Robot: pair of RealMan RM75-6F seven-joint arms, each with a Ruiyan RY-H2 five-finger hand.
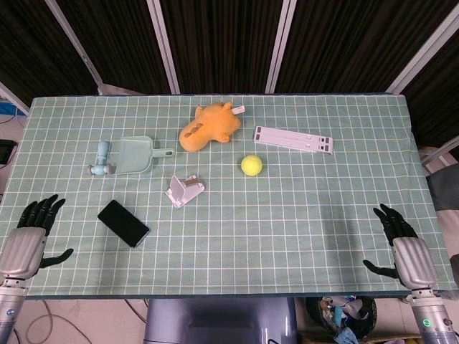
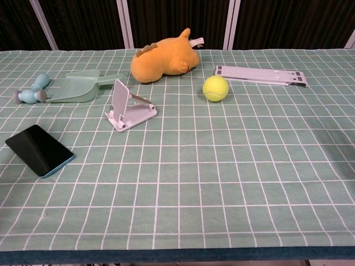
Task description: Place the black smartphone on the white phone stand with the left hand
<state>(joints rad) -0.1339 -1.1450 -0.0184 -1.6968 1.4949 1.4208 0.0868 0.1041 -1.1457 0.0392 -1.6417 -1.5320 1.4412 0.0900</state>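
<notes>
Black smartphone (image 1: 123, 223) is lying flat, ungrasped, near the white phone stand (image 1: 183, 190); left hand (image 1: 29, 236) is being held beside it, fingers spread.

Counter: a counter (image 1: 301, 215) under a green cloth with a white grid.
Phone stand: a white phone stand (image 1: 183, 190) near the middle of the counter; the landmark for all below.
Phone: a black phone (image 1: 123, 223) lies flat, left of the stand and nearer the robot, apart from it.
Left hand: the left hand (image 1: 32, 233) hovers at the counter's left edge, left of the phone, dark fingers (image 1: 41, 210) spread, holding nothing.
Right hand: the right hand (image 1: 401, 247) is far right of the stand, fingers apart, empty.
Ball: a yellow ball (image 1: 251, 165) right of the stand.
Plush toy: an orange plush toy (image 1: 208, 126) behind the stand.
Dustpan: a pale green dustpan (image 1: 136, 155) behind-left of the stand.
Folded rack: a white folded rack (image 1: 294, 139) behind-right, past the ball.
</notes>
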